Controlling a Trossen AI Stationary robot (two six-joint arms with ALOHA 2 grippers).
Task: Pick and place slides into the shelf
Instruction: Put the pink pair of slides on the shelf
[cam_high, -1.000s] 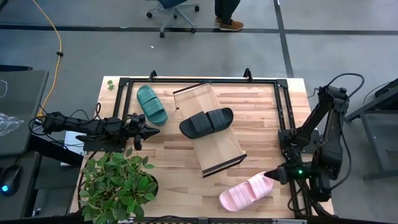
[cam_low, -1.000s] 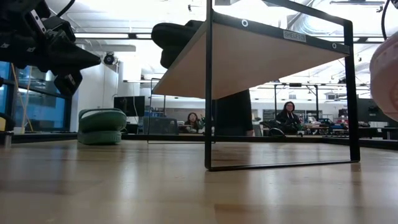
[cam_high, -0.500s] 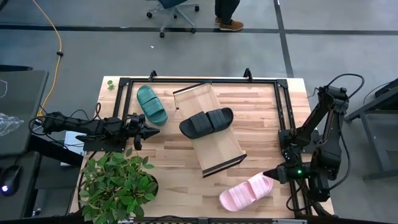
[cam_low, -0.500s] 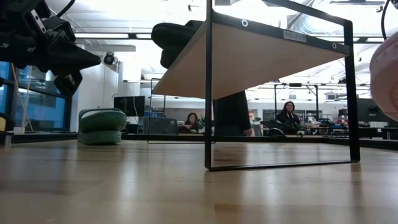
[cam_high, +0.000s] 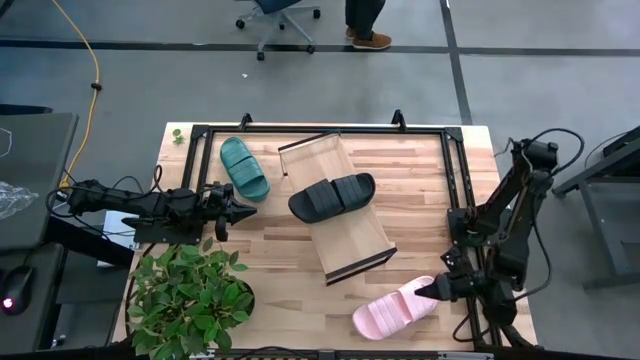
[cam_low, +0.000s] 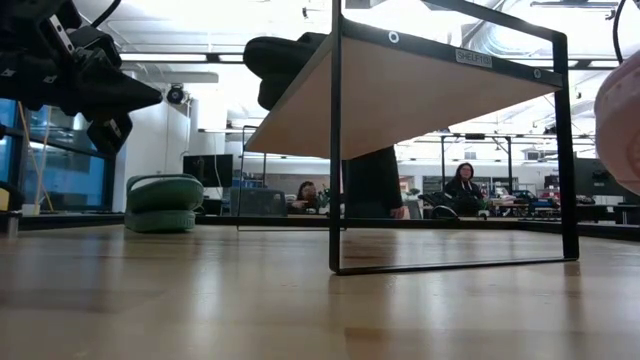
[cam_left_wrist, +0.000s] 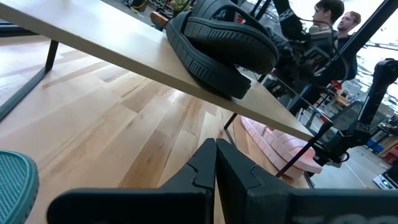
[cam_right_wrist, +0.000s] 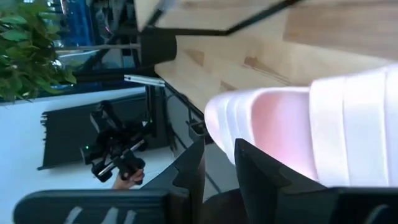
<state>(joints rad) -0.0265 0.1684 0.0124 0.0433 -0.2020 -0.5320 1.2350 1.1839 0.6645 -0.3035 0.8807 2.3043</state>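
Only the right end effector (cam_high: 432, 289) had moved, dropping toward seven o'clock to the pink slide (cam_high: 395, 309), fingers apart. Left end effector (cam_high: 243, 209) waited, pinched together.

The left end effector (cam_high: 243, 211) lies low and level with fingers pressed together, while the right end effector (cam_high: 428, 291) angles downward, fingers slightly parted.
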